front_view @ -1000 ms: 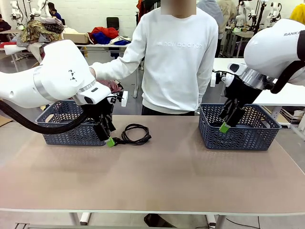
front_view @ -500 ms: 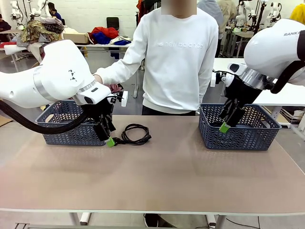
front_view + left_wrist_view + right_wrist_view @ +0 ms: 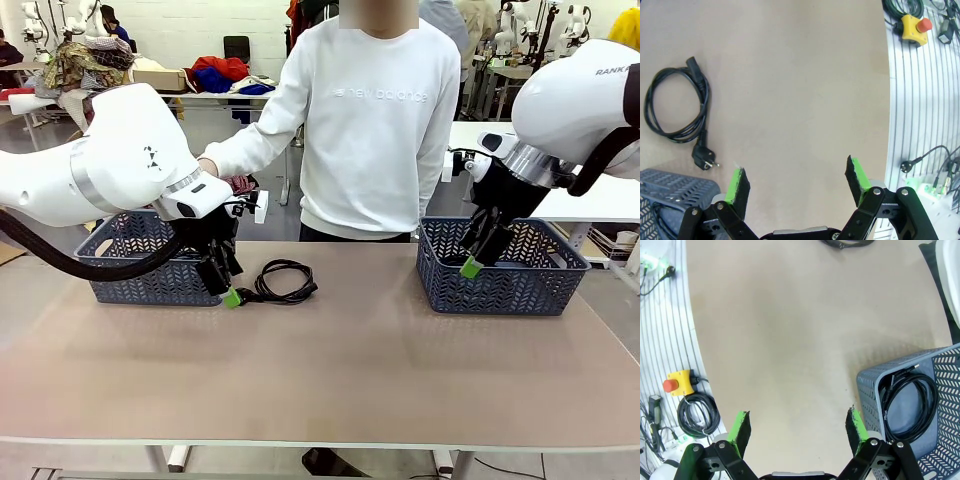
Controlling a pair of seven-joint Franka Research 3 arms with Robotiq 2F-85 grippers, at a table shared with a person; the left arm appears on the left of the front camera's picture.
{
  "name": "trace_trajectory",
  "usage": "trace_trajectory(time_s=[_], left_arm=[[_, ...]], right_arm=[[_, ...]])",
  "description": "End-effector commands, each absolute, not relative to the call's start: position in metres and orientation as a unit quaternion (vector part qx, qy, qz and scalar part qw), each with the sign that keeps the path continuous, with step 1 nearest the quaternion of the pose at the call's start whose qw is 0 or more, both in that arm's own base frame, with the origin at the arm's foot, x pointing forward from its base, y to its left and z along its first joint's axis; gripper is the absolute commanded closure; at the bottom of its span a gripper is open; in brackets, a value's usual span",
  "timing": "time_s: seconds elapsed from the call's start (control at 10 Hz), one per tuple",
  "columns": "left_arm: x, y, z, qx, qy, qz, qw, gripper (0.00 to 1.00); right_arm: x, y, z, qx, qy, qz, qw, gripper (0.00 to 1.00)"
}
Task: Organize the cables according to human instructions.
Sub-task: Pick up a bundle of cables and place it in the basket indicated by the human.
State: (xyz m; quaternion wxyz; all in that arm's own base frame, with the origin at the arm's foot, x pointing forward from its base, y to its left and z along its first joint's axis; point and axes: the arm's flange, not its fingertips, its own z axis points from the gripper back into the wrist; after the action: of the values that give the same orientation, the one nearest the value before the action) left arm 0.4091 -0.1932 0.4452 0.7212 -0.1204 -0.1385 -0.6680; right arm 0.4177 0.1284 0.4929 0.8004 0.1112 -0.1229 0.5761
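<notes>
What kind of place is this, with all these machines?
Probably a robot lab or training workshop. A person stands at a table facing two white robot arms, a yellow emergency-stop button sits by the table's edge, and piles of clothes lie on tables behind.

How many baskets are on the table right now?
2: one basket on the robot's left, behind the left hand; the other basket on the right, under the right hand.

The person's white sweatshirt (image 3: 375, 120) reads "new balance" across the chest, and the right arm's white shell (image 3: 585, 95) shows "RANK" at its top.
</notes>
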Motion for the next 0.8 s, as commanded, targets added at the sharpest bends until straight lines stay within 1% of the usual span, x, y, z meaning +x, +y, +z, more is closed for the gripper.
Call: trace_trajectory(time_s=[0.0,0.2,0.7], left_arm=[[0.415,-0.199,0.445,-0.115,-0.136,-0.672,0.719,0.0],[0.431,-0.216,0.441,-0.088,-0.123,-0.675,0.722,0.0],[0.47,-0.272,0.427,-0.022,-0.097,-0.636,0.765,0.0]], right_arm=[[0.418,0.129,0.496,0.109,-0.125,0.576,0.8,0.0],[0.418,0.129,0.496,0.109,-0.125,0.576,0.8,0.0],[0.418,0.129,0.496,0.109,-0.125,0.576,0.8,0.0]])
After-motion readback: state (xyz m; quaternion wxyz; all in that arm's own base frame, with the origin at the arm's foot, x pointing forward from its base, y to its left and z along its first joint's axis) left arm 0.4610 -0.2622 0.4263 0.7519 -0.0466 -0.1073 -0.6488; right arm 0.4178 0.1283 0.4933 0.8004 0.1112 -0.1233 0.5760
